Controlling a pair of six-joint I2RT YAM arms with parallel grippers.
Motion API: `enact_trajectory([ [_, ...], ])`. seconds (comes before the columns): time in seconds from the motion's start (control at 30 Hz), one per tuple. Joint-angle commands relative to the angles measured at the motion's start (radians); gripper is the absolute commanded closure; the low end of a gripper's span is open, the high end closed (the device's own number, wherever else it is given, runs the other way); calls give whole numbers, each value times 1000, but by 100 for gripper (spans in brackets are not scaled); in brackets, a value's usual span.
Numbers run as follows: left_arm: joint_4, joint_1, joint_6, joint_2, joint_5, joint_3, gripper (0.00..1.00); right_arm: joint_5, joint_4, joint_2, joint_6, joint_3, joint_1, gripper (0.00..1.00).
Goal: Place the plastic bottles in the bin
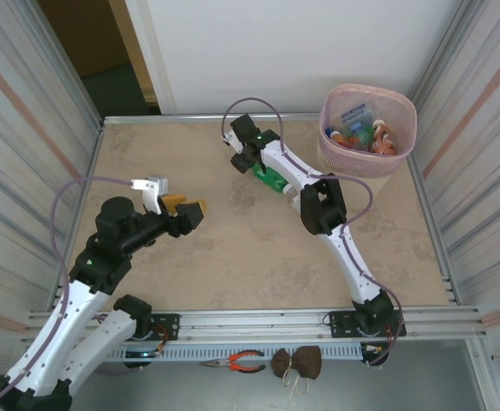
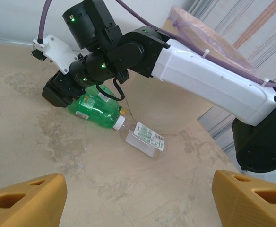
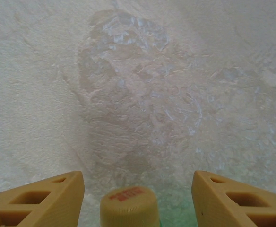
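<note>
Beige mottled desk (image 1: 233, 257); tall pale pink perforated plastic bin (image 1: 357, 163) far right, small bottles (image 1: 366, 135) inside. Near it on desk: green plastic bottle (image 2: 98, 108), clear plastic bottle (image 2: 145, 138) just beside. Both prob. light, thin-walled, squashy, apt to roll; take at stiffer neck. The right jaws part open astride orange-yellow cap (image 3: 128, 204), apparently the green one's, gaps both sides, no grip. The left jaws wide open, empty. White label (image 2: 147, 137) w/ barcode on clear bottle; text unreadable.

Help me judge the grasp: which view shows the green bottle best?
Left wrist: the green bottle lies on its side on the table, nearly whole. Top external gives a green sliver under the right arm; right wrist, just a pale cap.
</note>
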Motion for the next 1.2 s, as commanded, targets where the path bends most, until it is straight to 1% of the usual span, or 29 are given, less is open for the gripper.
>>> enact_trajectory([
  [0.0, -10, 5, 5, 6, 17, 45, 20, 28, 20, 38, -42, 37, 1, 41],
  [0.23, -7, 5, -7, 0, 20, 35, 20, 58, -52, 53, -48, 37, 6, 45],
  [0.5, 3, 6, -18, -11, 20, 26, 20, 85, -134, 16, -46, 37, 8, 57],
  [0.73, 14, 5, -25, -12, 23, 28, 21, 76, -166, -47, -33, 37, 24, 65],
  [0.87, 26, 5, -21, -8, 29, 33, 21, 41, -180, -114, -2, 37, 36, 68],
  [1.0, 43, 5, -8, -4, 36, 33, 22, -23, -190, -200, 82, 28, 36, 70],
  [1.17, 88, 5, 33, 18, 74, 34, 23, -142, -148, -357, 191, -71, 39, 70],
])
